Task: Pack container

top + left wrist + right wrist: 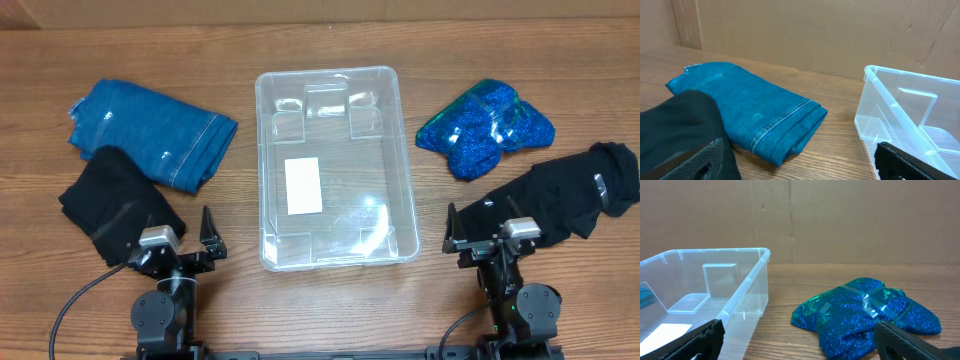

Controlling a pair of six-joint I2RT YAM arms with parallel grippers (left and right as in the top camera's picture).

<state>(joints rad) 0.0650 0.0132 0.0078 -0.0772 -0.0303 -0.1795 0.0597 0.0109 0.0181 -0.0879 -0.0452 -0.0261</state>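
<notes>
A: Where's the container [355,180]?
B: In the middle of the table [330,45], long side running away from the arms, white label [303,186] on its bottom.
A: And the grippers?
B: The left gripper [180,245] is spread wide and holds nothing, beside a black cloth [115,200] and folded jeans [150,130]. The right gripper [487,240] also gapes bare, near a sparkly blue bundle [485,125] and a black garment [570,190].
</notes>
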